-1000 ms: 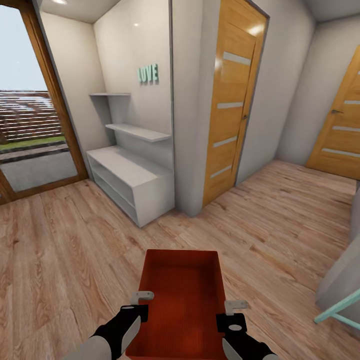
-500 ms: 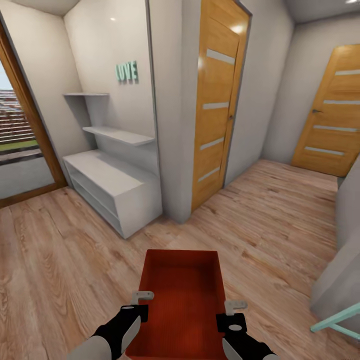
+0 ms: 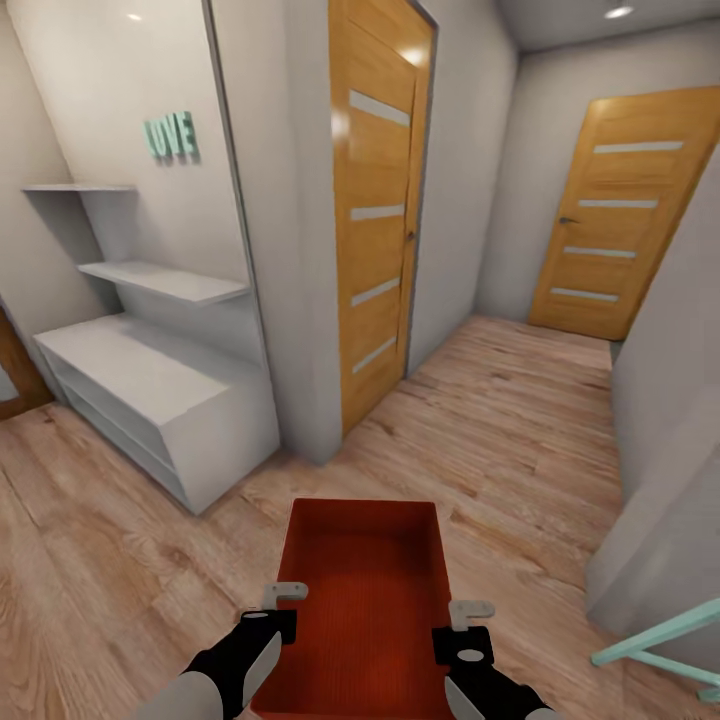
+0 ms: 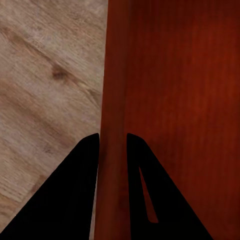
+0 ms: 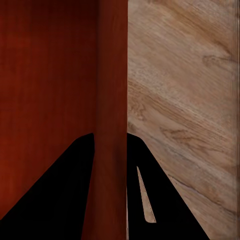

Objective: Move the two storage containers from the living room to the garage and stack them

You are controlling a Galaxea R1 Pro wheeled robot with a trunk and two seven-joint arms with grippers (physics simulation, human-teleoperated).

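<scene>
Head view swung right | container [image 3: 365,600] unmoved | left gripper [image 3: 283,602], right gripper [image 3: 462,620] fingers clamp its walls

The storage container [image 3: 362,590] hangs over the plank floor [image 3: 500,430], the left gripper [image 3: 285,600] on its left wall, the right gripper [image 3: 462,618] on its right wall. Ahead left stands a shelf unit [image 3: 160,400]; a door [image 3: 375,210] stands ahead, another door [image 3: 610,215] far right.

1. One readable text: "LOVE" [image 3: 171,137], mint-green raised letters, all caps.
2. It's mounted on the white wall [image 3: 120,90] in the alcove, above the upper shelf [image 3: 80,188].
3. Doors, storage container and floor carry no legible text, labels or numbers.
</scene>
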